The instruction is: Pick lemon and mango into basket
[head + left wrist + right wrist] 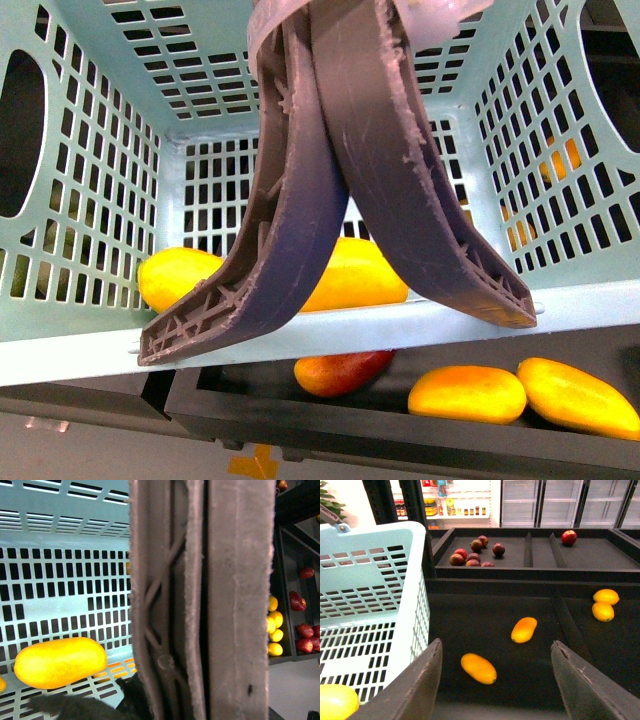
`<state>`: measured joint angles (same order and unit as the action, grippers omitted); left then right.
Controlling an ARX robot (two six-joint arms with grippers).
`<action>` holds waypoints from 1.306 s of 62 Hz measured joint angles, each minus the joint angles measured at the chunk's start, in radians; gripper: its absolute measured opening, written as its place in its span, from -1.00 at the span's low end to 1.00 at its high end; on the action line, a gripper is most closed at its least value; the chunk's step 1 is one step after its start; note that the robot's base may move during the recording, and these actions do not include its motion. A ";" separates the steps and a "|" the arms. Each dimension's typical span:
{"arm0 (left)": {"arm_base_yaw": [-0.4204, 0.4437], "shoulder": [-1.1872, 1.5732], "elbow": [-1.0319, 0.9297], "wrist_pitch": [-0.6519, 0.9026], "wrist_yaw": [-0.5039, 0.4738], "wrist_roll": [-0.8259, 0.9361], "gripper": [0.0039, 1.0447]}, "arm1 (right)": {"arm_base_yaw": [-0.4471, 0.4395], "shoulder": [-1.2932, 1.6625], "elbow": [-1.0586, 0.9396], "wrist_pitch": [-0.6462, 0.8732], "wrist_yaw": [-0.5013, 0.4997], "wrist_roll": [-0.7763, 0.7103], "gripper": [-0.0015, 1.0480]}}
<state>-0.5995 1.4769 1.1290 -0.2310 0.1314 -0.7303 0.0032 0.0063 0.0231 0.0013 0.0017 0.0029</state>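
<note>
beyond the right arm's open fingers (pixel 495 680), two lemons (pixel 605 604) lie close together.

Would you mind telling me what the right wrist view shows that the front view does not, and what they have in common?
Only the right wrist view shows the open right gripper, two lemons on the dark shelf, and dark red fruit in a bin behind. Only the front view shows the basket's two dark handles crossing close to the camera. Both show the turquoise basket, a yellow fruit inside it, and loose mangoes on the shelf.
</note>
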 joint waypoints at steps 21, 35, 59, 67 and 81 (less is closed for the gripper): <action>-0.011 0.000 0.000 0.000 0.026 -0.008 -0.74 | 0.000 -0.001 0.000 -0.002 0.003 0.000 0.83; -0.008 0.001 0.001 0.000 0.016 -0.008 -0.74 | 0.000 -0.001 0.000 -0.003 0.001 0.000 0.83; 0.000 0.001 0.001 0.000 0.004 -0.003 -0.74 | 0.000 -0.003 0.000 -0.003 0.002 0.000 0.83; -0.002 0.001 0.001 0.000 0.011 -0.004 -0.74 | 0.000 -0.004 0.000 -0.002 0.000 0.000 0.83; -0.002 0.001 0.001 0.000 0.003 -0.003 -0.74 | 0.000 -0.003 0.000 -0.003 0.000 0.000 0.83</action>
<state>-0.6010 1.4776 1.1297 -0.2310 0.1349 -0.7334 0.0036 0.0032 0.0231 -0.0017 0.0021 0.0029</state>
